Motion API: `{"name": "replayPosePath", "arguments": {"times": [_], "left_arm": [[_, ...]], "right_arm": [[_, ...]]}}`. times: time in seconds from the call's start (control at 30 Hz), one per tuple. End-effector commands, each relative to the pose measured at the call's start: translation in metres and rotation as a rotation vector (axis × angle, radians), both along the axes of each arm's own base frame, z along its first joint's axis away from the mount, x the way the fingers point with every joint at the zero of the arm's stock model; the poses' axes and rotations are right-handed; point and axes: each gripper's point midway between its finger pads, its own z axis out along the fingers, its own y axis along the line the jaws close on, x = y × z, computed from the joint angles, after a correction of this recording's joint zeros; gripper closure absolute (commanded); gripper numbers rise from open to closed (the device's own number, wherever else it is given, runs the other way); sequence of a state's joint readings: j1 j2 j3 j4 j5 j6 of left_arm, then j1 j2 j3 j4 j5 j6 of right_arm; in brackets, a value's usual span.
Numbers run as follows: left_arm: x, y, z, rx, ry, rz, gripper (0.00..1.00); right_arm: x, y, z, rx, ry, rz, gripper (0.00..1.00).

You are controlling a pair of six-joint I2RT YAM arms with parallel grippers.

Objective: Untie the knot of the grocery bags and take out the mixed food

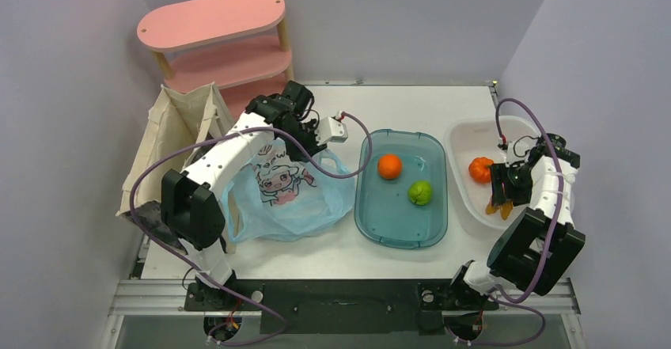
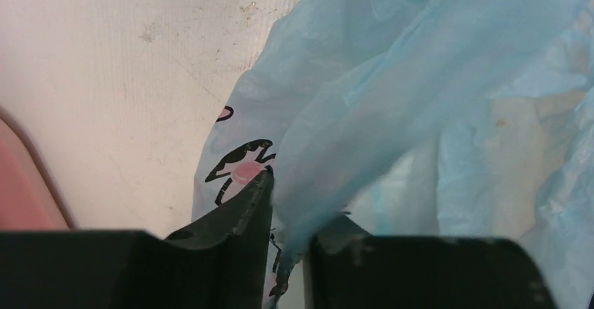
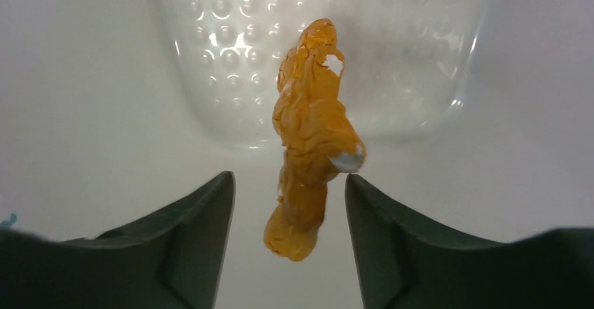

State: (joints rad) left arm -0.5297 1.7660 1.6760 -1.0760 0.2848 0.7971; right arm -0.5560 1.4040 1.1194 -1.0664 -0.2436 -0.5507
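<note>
Overhead view of a white counter [image 1: 396, 104] with two robot arms mounted at its 6 o'clock edge. A thin, crinkly light blue plastic carrier bag [image 1: 297, 202] printed with a cartoon figure lies at 9 o'clock of centre, slumped and mostly flat. The left end effector [image 2: 294, 211] reaches over it, fingers pressed together on a twisted strip of the blue film, probably to work the handles apart or lift the mouth open. Just beside the bag, at its 3 o'clock, an oval teal plastic tub [image 1: 396, 218] holds a round orange fruit [image 1: 389, 166] and a round green fruit [image 1: 420, 192], apart from each other. They are already out of the bag, so that part of the task looks done. No snack packet shows; it may be inside the bag. At 3 o'clock on the counter, the right end effector [image 3: 288, 176] hangs over a white dimpled plastic basin [image 1: 471, 139] with jaws spread. A lumpy orange-brown piece of food, like ginger root, sits between them, seemingly being dropped. A beige canvas tote [image 1: 170, 131] stands at 9 o'clock and a pink oval shelf unit [image 1: 210, 18] at 11 o'clock.
</note>
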Motion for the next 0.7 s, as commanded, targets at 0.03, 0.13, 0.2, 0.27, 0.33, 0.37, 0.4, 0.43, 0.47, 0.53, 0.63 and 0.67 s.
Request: {"name": "replayPosePath", "arguments": {"times": [0.03, 0.13, 0.2, 0.27, 0.33, 0.37, 0.4, 0.43, 0.47, 0.53, 0.63, 0.67], "left_arm": [[0.027, 0.007, 0.025, -0.024, -0.108, 0.047, 1.0], [0.055, 0.009, 0.037, -0.064, -0.169, 0.132, 1.0], [0.08, 0.005, 0.049, -0.114, -0.211, 0.201, 1.0], [0.102, -0.004, 0.059, -0.173, -0.236, 0.259, 1.0], [0.126, -0.019, 0.071, -0.242, -0.264, 0.304, 1.0], [0.136, -0.026, 0.086, -0.287, -0.284, 0.33, 1.0], [0.152, -0.035, 0.092, -0.321, -0.313, 0.343, 1.0], [0.159, -0.04, 0.094, -0.349, -0.313, 0.374, 1.0], [0.178, -0.048, 0.099, -0.38, -0.35, 0.391, 1.0], [0.206, -0.057, 0.104, -0.43, -0.404, 0.432, 1.0], [0.244, -0.07, 0.096, -0.484, -0.453, 0.468, 1.0], [0.255, -0.073, 0.115, -0.537, -0.508, 0.469, 1.0]], "right_arm": [[0.013, -0.003, 0.031, -0.024, -0.096, -0.019, 0.27], [0.028, 0.009, 0.047, 0.037, -0.187, -0.021, 0.13], [0.036, 0.016, 0.057, 0.078, -0.241, -0.022, 0.12], [0.044, 0.023, 0.065, 0.117, -0.286, -0.031, 0.11], [0.051, 0.027, 0.072, 0.141, -0.325, -0.042, 0.1], [0.053, 0.03, 0.074, 0.159, -0.337, -0.048, 0.1], [0.053, 0.031, 0.075, 0.167, -0.342, -0.048, 0.1], [0.054, 0.034, 0.076, 0.182, -0.348, -0.049, 0.1], [0.054, 0.035, 0.076, 0.189, -0.348, -0.051, 0.09], [0.053, 0.039, 0.078, 0.202, -0.359, -0.051, 0.09], [0.051, 0.048, 0.082, 0.235, -0.38, -0.047, 0.08], [0.05, 0.053, 0.085, 0.249, -0.396, -0.038, 0.08]]}}
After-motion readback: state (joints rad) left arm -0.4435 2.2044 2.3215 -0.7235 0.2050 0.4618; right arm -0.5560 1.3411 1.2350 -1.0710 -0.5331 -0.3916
